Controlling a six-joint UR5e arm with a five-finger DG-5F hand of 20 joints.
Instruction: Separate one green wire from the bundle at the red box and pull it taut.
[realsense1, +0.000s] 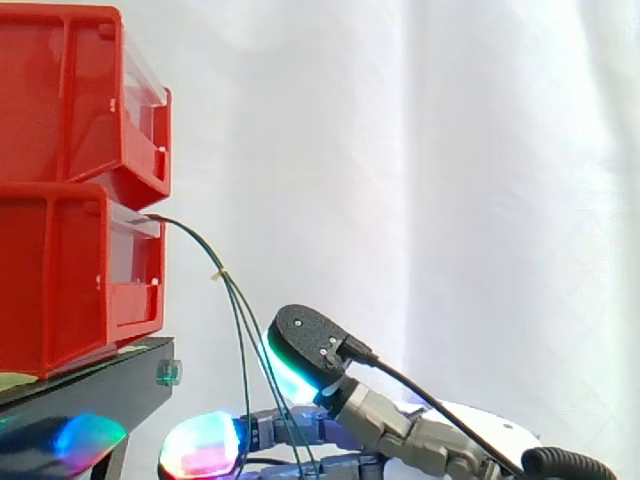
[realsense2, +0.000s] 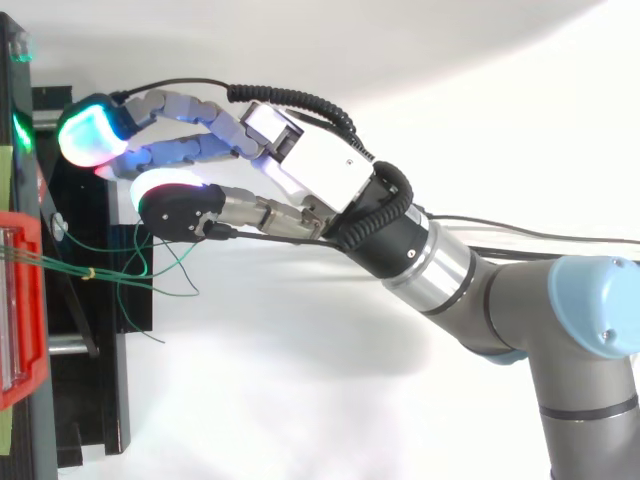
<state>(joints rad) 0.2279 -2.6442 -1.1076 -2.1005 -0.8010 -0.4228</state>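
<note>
1. The hand reaches in towards the left of the top view. You see its fingers stretched out nearly straight and spread, with nothing clamped in them.
2. The fingertips glow green and cyan in the top view. In the side view you find one fingertip low down, glowing red and green.
3. The thumb pad is black-backed with a cyan glow. It stands above and apart from the fingers, leaving an open gap.
4. The green wires hang loose, none of them taut. In the side view they fall past the left edge of the thumb pad and across the fingers. You cannot tell whether they touch the hand.
5. A pale tie gathers the wires a little way out from the boxes. Below it the strands fan apart, and in the top view their free ends curl near the thumb pad.
6. The bundle leaves the front of the lower red box at its top edge, just under the upper red box.
7. Both boxes rest stacked on the black stand, before the white curtain.
</note>
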